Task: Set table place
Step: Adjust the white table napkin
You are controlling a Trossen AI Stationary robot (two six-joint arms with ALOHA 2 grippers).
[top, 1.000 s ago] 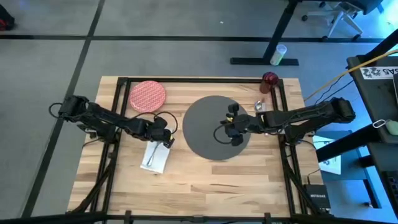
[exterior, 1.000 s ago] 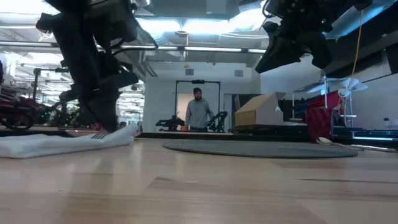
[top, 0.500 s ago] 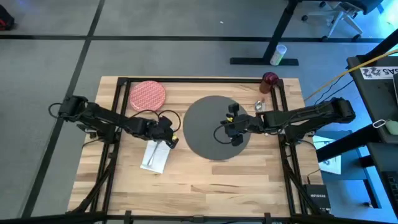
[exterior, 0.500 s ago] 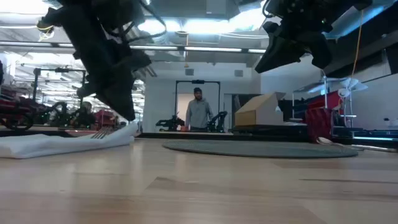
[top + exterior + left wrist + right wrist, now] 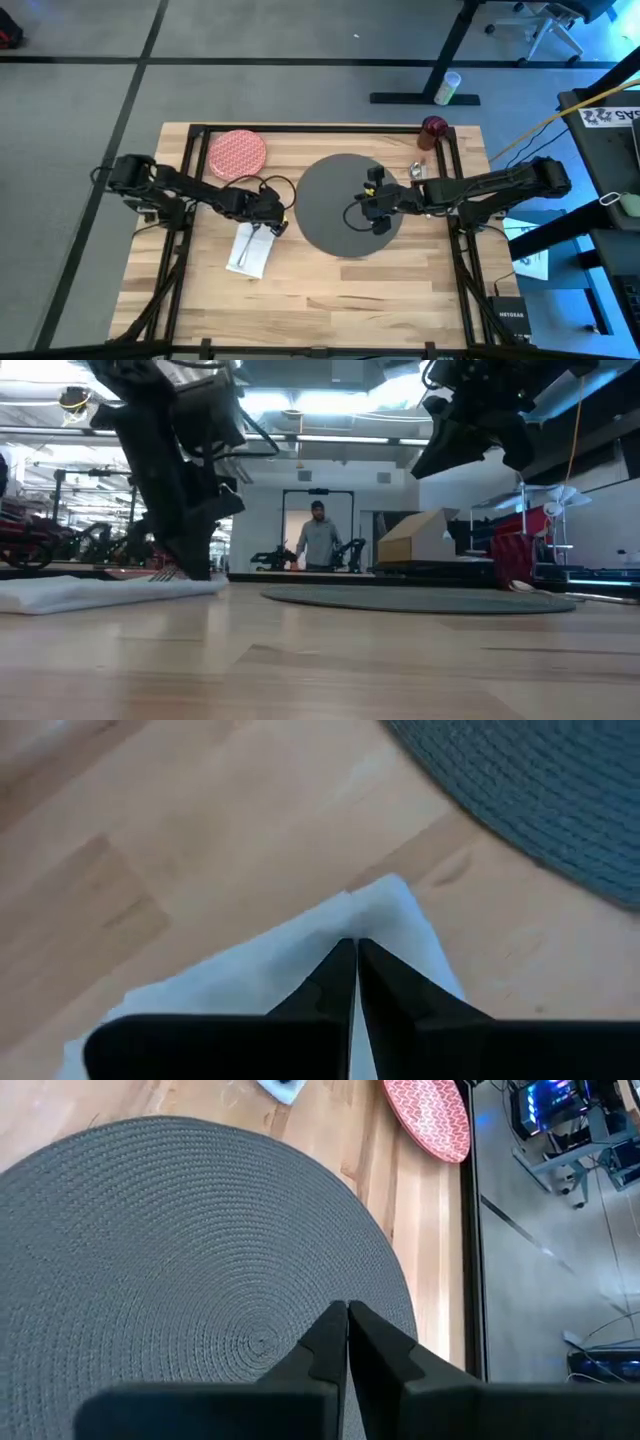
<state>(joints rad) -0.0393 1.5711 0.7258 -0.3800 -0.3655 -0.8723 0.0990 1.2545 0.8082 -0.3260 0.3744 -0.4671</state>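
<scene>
The white napkin (image 5: 250, 252) lies flat on the table (image 5: 330, 290), left of the round grey mat (image 5: 330, 190), with a silver piece of cutlery (image 5: 241, 256) on it. My left gripper (image 5: 274, 224) is shut, its tips down at the napkin's corner nearest the mat. My right gripper (image 5: 358, 208) hangs shut over the middle of the mat (image 5: 150, 1250), well above it in the low view. The red patterned plate (image 5: 237, 155) rests at the far left, and the dark red cup (image 5: 434, 126) stands at the far right corner. My left gripper's shut fingertips (image 5: 340, 960) come down on the napkin close to its corner (image 5: 400, 910) nearest the mat, slanting from above and from the table's left. The fingers hide whether a layer is caught between them. The napkin (image 5: 90, 592) lies flat on the table.
More silver cutlery (image 5: 418, 170) lies just right of the mat, near the table's right frame. Bare wood stretches along the near edge (image 5: 330, 310). A person (image 5: 319, 540) stands far off in the room behind the table.
My left gripper has shifted a little toward the mat and come down steeper at the napkin's corner. The napkin's end nearest the mat, which stood raised off the table, now lies flat. The rest of the napkin has stayed in place.
</scene>
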